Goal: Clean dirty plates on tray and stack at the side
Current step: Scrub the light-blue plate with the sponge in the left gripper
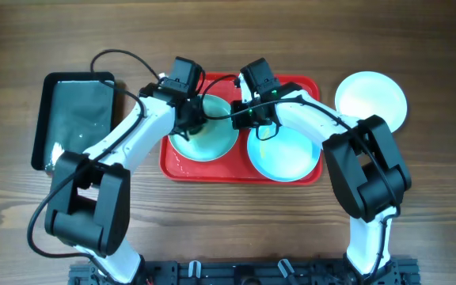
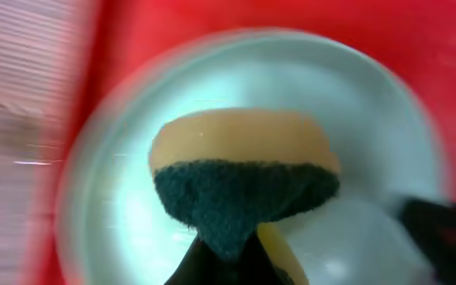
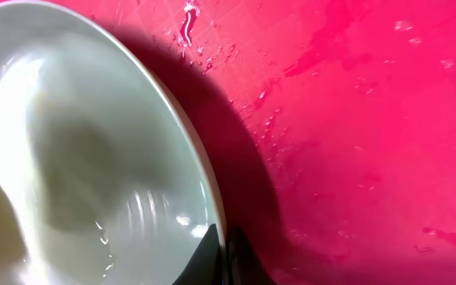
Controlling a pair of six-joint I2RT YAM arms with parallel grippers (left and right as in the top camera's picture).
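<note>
On a wood-grain counter [image 1: 6,47], from left: a narrow black tray [image 1: 74,119], glistening as if wet, lies just beside the red tray [image 1: 242,172], where the washing is under way. The left fingers [image 2: 226,261] are clamped on a sponge [image 2: 244,178], pinching it at its lower edge so the dark green scouring face looks back at the wrist camera and the yellow foam lies beyond it. The sponge hangs over the bowl of a turquoise plate [image 1: 204,134] at the left end of the red tray. Whether it touches the plate cannot be told. That wrist view is blurred, which suggests scrubbing.

The right fingers [image 3: 226,265] are closed on the same plate's right-hand rim. The rim casts a broad shadow on the wet, droplet-flecked red plastic, so that edge looks raised off the tray. The grip appears meant to steady the plate and tip it toward the sponge, so it does not slide or spin under the rubbing.

Further right, a second turquoise plate [image 1: 287,154] lies flat in the tray's other half, untouched by either arm. Off the tray, on the counter near its top right corner, a white plate [image 1: 370,99] sits alone, apparently the start of the stack. By that reckoning, two plates are not yet set aside.
</note>
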